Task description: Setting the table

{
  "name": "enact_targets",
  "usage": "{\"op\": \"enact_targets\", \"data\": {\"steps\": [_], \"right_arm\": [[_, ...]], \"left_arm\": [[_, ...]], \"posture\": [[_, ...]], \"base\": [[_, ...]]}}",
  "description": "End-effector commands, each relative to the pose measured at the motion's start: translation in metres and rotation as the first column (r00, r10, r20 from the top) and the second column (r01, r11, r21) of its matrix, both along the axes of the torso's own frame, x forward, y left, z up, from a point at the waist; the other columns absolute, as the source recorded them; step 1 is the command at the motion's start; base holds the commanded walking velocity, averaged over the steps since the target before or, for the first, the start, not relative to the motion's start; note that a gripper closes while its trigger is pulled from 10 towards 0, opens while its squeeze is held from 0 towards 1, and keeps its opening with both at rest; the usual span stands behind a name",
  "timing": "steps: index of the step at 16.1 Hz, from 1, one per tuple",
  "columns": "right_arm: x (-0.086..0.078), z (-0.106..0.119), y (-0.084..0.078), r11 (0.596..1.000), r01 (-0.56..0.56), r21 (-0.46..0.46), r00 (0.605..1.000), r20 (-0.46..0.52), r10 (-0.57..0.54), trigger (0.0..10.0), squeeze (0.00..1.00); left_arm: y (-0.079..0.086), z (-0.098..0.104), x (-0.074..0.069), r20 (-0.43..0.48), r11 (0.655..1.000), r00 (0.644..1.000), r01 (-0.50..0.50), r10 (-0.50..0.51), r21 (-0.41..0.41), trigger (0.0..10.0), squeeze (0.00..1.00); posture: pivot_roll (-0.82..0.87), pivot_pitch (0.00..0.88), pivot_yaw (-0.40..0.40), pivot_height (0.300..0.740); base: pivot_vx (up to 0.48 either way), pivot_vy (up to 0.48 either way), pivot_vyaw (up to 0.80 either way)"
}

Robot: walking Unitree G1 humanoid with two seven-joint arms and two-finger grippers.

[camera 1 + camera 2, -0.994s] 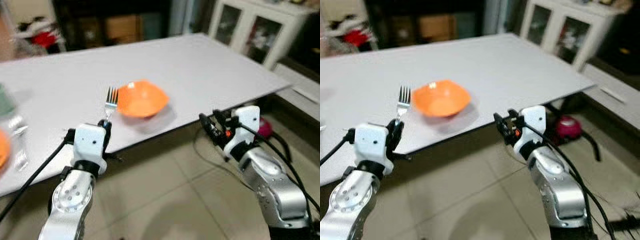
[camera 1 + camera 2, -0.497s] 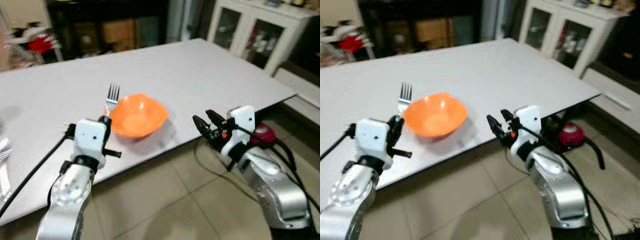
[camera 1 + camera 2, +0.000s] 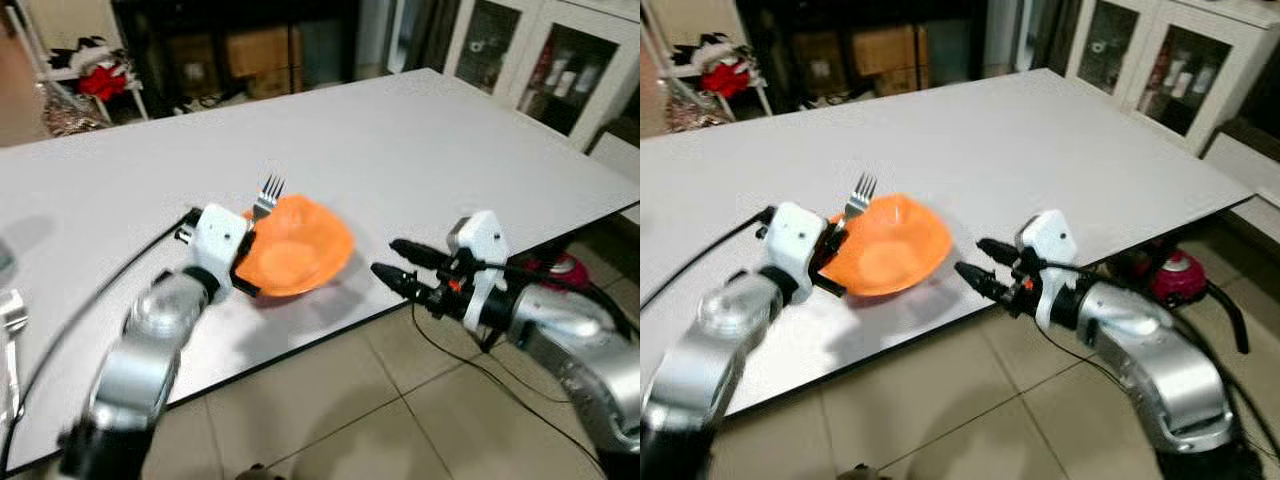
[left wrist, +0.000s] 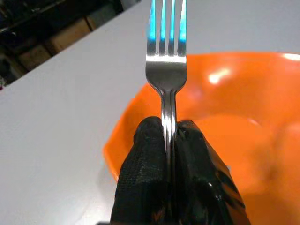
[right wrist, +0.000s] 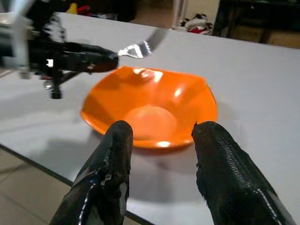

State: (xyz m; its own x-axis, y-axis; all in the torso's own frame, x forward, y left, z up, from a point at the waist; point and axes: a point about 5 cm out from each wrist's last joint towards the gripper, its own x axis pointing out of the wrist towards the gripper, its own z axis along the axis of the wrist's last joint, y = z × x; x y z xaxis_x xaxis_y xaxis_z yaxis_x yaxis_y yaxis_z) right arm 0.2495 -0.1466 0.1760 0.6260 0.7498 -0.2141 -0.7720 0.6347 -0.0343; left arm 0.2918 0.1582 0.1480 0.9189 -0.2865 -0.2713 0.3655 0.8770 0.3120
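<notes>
Table (image 3: 420, 130): L tool (image 4: 170, 136) grips fork (image 4: 165, 56).

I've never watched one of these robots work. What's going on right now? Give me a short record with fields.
Left gripper: shut on the fork's handle, held above the bowl's near-left rim
Fork: silver, tines pointing up and away from the robot
Bowl: orange, empty, on the table near its front edge
Right gripper: open, fingers spread, aimed at the bowl, holding nothing, apart from it
Table: white
Background: white cabinet with glass doors, beyond the table on the right
</notes>
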Motion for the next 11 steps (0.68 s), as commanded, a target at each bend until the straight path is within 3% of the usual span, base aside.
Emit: {"op": "enact_targets", "data": {"steps": [1, 2, 5, 9, 11], "right_arm": [[-0.001, 0.005, 0.000, 1.000, -0.024, -0.005, 1.000, 0.002, 0.024, 10.0, 0.00], [-0.002, 0.007, -0.001, 0.999, -0.048, -0.023, 0.999, -0.005, 0.048, 10.0, 0.00], [-0.008, 0.008, -0.004, 0.994, -0.088, -0.058, 0.996, -0.030, 0.086, 10.0, 0.00], [-0.012, 0.006, -0.004, 0.991, -0.111, -0.072, 0.993, -0.057, 0.107, 10.0, 0.00], [-0.018, 0.004, -0.003, 0.987, -0.142, -0.079, 0.987, -0.081, 0.136, 10.0, 0.00]], "left_arm": [[-0.006, 0.002, 0.006, -0.019, 0.999, 0.999, 0.045, -0.045, 0.007, 10.0, 0.00], [-0.009, 0.006, 0.021, -0.058, 0.999, 0.997, 0.048, -0.048, -0.008, 10.0, 0.00], [-0.018, 0.014, 0.048, -0.170, 0.993, 0.979, 0.108, -0.113, -0.041, 10.0, 0.00], [-0.025, 0.011, 0.059, -0.342, 0.988, 0.929, 0.115, -0.142, -0.100, 10.0, 0.00], [-0.026, 0.005, 0.059, -0.434, 0.991, 0.891, 0.111, -0.131, -0.072, 10.0, 0.00]], "posture": [[-0.10, 0.000, 0.028, 0.740], [-0.10, 0.000, 0.031, 0.740], [-0.11, 0.000, 0.041, 0.740], [-0.11, 0.000, 0.049, 0.740], [-0.11, 0.000, 0.050, 0.740]], "base": [[0.000, 0.000, 0.00], [0.000, 0.000, 0.00], [0.000, 0.000, 0.00], [0.000, 0.000, 0.00], [0.000, 0.000, 0.00]]}}
